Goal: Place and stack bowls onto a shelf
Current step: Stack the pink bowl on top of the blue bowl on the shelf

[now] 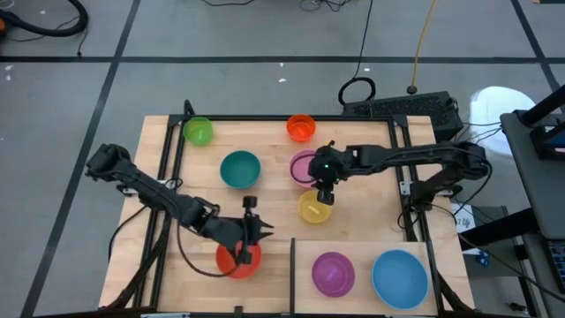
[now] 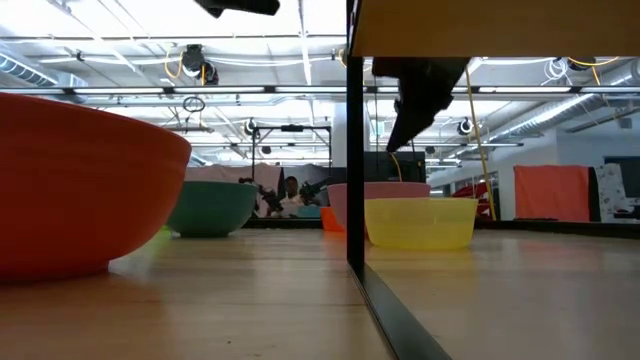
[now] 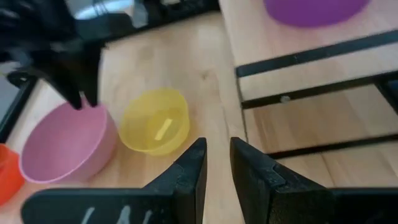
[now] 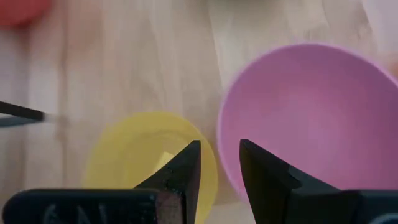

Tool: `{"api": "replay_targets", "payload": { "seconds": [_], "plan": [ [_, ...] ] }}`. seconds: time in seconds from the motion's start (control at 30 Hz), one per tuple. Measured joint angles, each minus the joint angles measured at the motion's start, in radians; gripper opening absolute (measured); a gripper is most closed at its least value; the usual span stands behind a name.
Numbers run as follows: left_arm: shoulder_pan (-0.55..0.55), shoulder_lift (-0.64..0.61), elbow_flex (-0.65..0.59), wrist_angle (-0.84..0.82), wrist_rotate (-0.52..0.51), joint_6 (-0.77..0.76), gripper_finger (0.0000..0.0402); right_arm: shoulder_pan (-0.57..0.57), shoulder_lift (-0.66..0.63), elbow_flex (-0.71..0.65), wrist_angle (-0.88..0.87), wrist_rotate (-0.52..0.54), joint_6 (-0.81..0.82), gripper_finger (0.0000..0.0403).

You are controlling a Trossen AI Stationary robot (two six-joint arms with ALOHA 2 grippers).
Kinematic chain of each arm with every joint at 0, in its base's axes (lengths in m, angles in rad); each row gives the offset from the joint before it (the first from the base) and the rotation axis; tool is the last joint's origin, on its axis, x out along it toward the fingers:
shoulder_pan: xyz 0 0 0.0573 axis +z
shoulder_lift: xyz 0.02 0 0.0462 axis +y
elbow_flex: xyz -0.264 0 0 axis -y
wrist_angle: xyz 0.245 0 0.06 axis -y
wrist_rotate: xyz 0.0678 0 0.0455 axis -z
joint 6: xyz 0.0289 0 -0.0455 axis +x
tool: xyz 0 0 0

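Right tool, fingers a bit apart & holding nothing, hangs over yellow bowl beside pink bowl, mid tabletop. Left tool, slightly open, above red bowl; purple bowl & blue bowl on shelf.

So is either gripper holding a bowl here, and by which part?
No. The left gripper is over the red bowl and the right gripper between the yellow bowl and pink bowl; both show an empty gap.

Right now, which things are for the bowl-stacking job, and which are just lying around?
For the job:
- red bowl
- teal bowl
- pink bowl
- yellow bowl
- green bowl
- orange bowl
- purple bowl
- blue bowl
- shelf

Just lying around:
- keyboard
- floor cables
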Motion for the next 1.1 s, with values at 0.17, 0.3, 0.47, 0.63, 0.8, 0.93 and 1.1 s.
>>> {"api": "replay_targets", "payload": {
  "seconds": [0.17,0.3,0.47,0.63,0.8,0.93,1.1],
  "plan": [
    [-0.008,-0.036,-0.113,0.136,-0.005,-0.009,0.0076,-0.016,0.051,0.0,-0.011,0.001,-0.034,0.0105],
    [-0.01,-0.036,-0.152,0.185,-0.007,-0.018,0.0076,-0.015,0.07,0.0,-0.015,-0.001,-0.057,0.0105],
    [-0.016,-0.036,-0.182,0.241,-0.007,-0.021,0.0076,-0.015,0.071,-0.001,-0.043,0.002,-0.112,0.0105],
    [-0.031,-0.036,-0.183,0.261,-0.007,-0.018,0.0076,-0.015,0.071,-0.001,-0.06,0.025,-0.163,0.0105],
    [-0.048,-0.036,-0.183,0.276,-0.007,-0.017,0.0076,-0.015,0.09,-0.001,-0.073,0.025,-0.198,0.0105],
    [-0.061,-0.036,-0.183,0.29,-0.007,-0.009,0.0076,-0.015,0.14,-0.001,-0.081,0.034,-0.223,0.0105],
    [-0.073,-0.036,-0.183,0.292,-0.007,-0.009,0.0076,-0.015,0.169,-0.002,-0.06,0.09,-0.218,0.0089]
  ]
}}
